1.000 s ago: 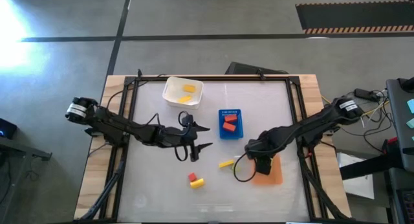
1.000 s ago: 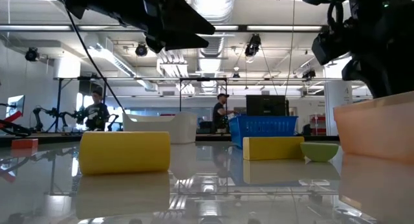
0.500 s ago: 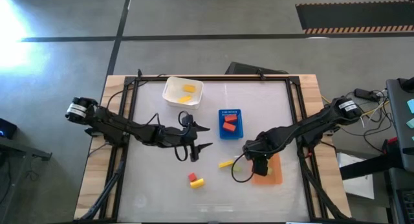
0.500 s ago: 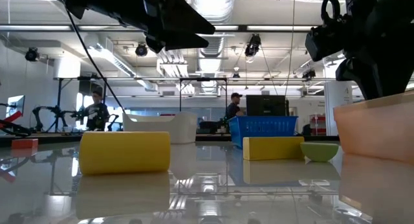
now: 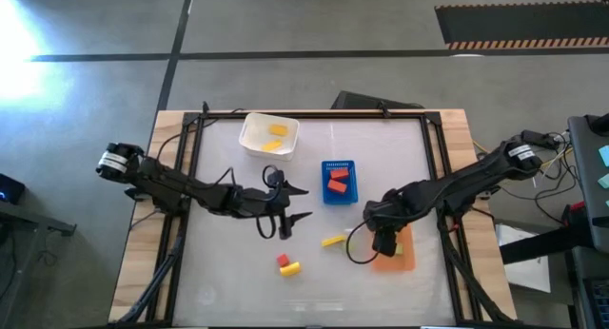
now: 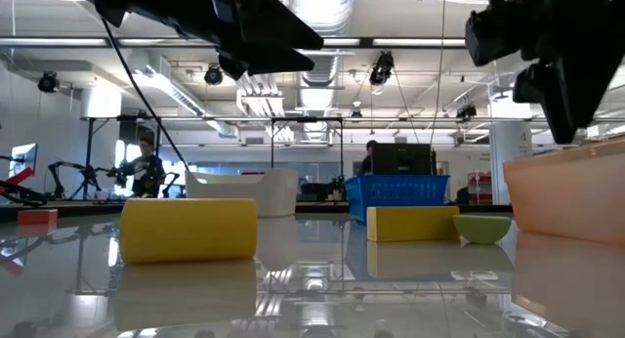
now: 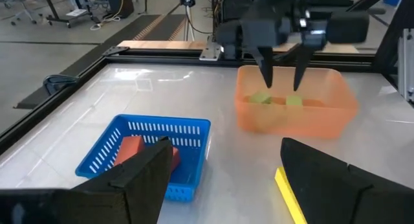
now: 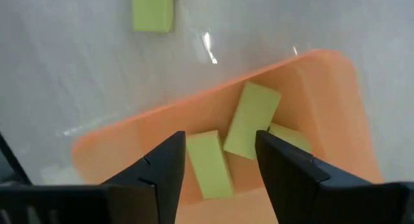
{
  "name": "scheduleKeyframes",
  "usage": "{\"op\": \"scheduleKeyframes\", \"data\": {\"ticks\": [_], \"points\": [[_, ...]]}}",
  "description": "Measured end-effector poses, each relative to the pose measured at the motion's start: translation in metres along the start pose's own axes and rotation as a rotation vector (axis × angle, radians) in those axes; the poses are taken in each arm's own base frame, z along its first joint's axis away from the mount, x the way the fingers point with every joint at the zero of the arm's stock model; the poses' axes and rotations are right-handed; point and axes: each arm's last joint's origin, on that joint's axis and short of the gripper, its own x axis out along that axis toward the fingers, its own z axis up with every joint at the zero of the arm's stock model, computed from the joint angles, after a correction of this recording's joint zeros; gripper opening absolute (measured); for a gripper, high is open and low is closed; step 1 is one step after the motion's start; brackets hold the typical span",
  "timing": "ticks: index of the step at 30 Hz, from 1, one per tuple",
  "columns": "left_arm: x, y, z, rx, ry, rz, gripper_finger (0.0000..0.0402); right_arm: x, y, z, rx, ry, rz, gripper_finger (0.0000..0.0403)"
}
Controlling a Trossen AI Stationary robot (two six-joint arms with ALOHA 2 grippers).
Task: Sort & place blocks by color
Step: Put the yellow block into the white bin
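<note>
Mostly sorted: green blocks (image 8: 249, 128) lie in the orange tray (image 5: 404, 256) under the right claw (image 7: 283, 78), parted and empty; left claw (image 5: 297, 202) wide, empty; yellow block (image 5: 332, 241), green block (image 8: 152, 10) and a red-and-yellow pair (image 5: 287, 264) remain on the counter (image 5: 228, 281)

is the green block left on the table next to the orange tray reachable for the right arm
Probably yes. The right gripper hovers open over the orange tray, and the green block lies on bare table just outside it, nothing between.

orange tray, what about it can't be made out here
- High view: the right hand covers part of the orange tray, hiding some of its contents.
- Low view: only its wall shows, cut by the edge.
- Right wrist view: green blocks overlap; count unsure.
</note>
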Motion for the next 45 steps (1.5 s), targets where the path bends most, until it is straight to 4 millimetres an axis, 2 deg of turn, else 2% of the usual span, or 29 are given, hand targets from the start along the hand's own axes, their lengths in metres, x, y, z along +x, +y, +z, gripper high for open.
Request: {"op": "scheduleKeyframes", "data": {"ticks": [8,12,18,24,31,37,45], "points": [[-0.011,-0.003,0.009,0.022,-0.026,-0.021,0.027,-0.022,0.006,0.007,-0.045,-0.196,-0.005,0.017],[-0.023,0.002,0.02,0.038,-0.049,-0.013,0.027,-0.026,0.015,0.019,-0.132,-0.288,0.003,0.017],[-0.041,0.009,0.036,0.034,-0.107,0.004,0.027,-0.021,0.03,0.039,-0.276,-0.359,-0.032,0.0171],[-0.047,0.011,0.042,0.027,-0.133,0.004,0.027,-0.002,0.047,0.064,-0.434,-0.331,-0.1,0.0171],[-0.047,0.011,0.042,0.033,-0.131,0.005,0.027,0.031,0.06,0.084,-0.579,-0.251,-0.16,0.0171],[-0.047,0.011,0.042,0.037,-0.125,0.005,0.027,0.056,0.062,0.09,-0.617,-0.189,-0.181,0.0171],[-0.047,0.011,0.042,0.037,-0.126,0.005,0.027,0.078,0.064,0.095,-0.632,-0.169,-0.143,0.0171]]}}
